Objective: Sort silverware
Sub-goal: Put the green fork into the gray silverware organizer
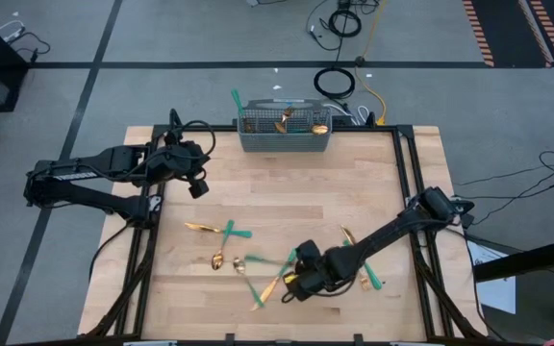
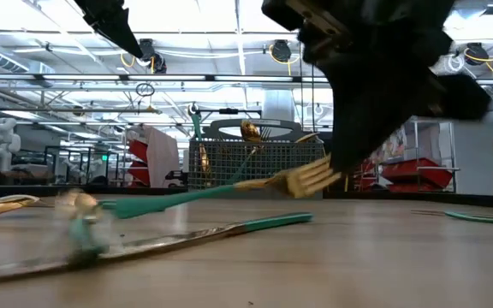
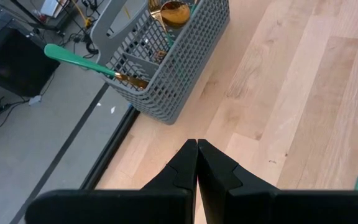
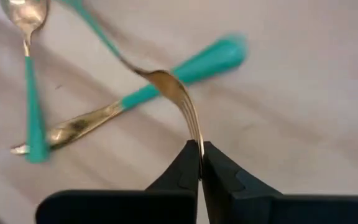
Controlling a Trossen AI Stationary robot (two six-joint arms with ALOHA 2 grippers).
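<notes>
at the near edge of the surface (image 1: 373, 192) our right end effector (image 1: 294, 281) was clenched on a fork (image 4: 179, 93) by its tines, lifting it clear of the scattered silverware (image 1: 221, 240) for sorting. farther off, our left end effector (image 1: 198, 188) waited pinched shut and empty near the basket (image 1: 285, 140), where some pieces already stood.

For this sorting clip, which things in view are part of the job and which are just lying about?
Part of the job:
- fork, its tines pinched in the shut right hand
- loose silverware on the table
- pieces already standing in the mesh basket

Just lying about:
- coiled black cable on the floor
- yellow cable behind the table
</notes>
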